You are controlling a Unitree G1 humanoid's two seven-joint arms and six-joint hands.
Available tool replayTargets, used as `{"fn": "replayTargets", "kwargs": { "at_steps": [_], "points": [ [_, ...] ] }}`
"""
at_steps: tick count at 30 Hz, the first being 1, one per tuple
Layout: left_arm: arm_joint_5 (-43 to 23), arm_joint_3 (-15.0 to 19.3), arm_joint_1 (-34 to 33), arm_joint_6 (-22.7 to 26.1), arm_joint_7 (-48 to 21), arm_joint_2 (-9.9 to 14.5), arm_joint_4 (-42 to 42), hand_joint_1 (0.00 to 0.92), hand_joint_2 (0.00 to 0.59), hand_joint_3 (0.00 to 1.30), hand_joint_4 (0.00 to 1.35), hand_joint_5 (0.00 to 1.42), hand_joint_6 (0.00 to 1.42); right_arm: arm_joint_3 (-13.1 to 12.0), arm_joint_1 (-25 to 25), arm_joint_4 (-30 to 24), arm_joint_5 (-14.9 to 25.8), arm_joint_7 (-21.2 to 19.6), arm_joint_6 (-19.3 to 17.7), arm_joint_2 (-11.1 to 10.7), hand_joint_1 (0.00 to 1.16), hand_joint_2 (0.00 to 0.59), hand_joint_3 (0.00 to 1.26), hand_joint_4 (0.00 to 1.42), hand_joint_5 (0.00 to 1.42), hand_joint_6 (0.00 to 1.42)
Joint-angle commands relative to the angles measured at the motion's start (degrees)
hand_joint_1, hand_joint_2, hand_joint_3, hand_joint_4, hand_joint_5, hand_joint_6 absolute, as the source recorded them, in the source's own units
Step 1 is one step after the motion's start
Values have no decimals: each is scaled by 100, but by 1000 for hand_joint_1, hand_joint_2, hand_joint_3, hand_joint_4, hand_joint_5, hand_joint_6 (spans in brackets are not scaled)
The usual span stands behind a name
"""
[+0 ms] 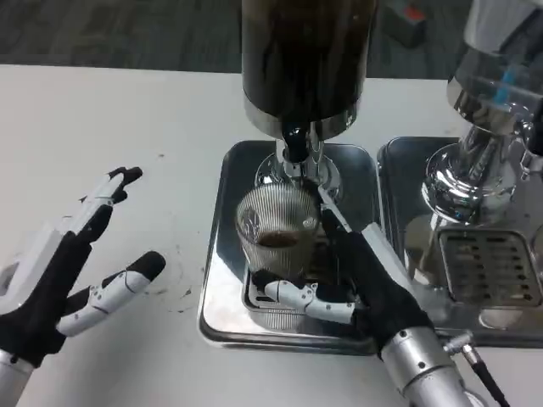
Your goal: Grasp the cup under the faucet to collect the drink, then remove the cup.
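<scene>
A ribbed clear cup (277, 227) stands on the drip grate of the silver tray (222, 280), right under the black faucet (294, 144) of the dark drink dispenser (304, 59). A little brown drink lies in the cup's bottom. My right hand (356, 284) wraps the cup from the right, thumb across its front base and fingers behind its right side. My left hand (68, 263) hovers over the white table at the left, fingers spread, holding nothing.
A second silver tray (399, 170) with a slotted grate (490, 267) and a chrome dispenser base (465, 174) stands at the right, close to my right forearm. White table (127, 127) stretches to the left and behind.
</scene>
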Motion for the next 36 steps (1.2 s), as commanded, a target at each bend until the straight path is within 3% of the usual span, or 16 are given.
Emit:
{"fn": "replayTargets", "kwargs": {
  "at_steps": [1,18,36],
  "points": [
    [-7,-43,-20,14,93,100,67,0,162,86,0,118,40,-81,-175,269,174,-20,-153,109,821,183,0,0,0,0],
    [-47,-31,182,70,63,135,-39,0,169,96,0,126,40,-125,-500,1006,591,79,-458,396,814,180,0,0,0,36],
    [-76,9,218,75,98,145,-75,0,170,103,0,129,40,-66,-512,1095,612,154,-429,412,871,184,0,0,1,143]
  ]
}}
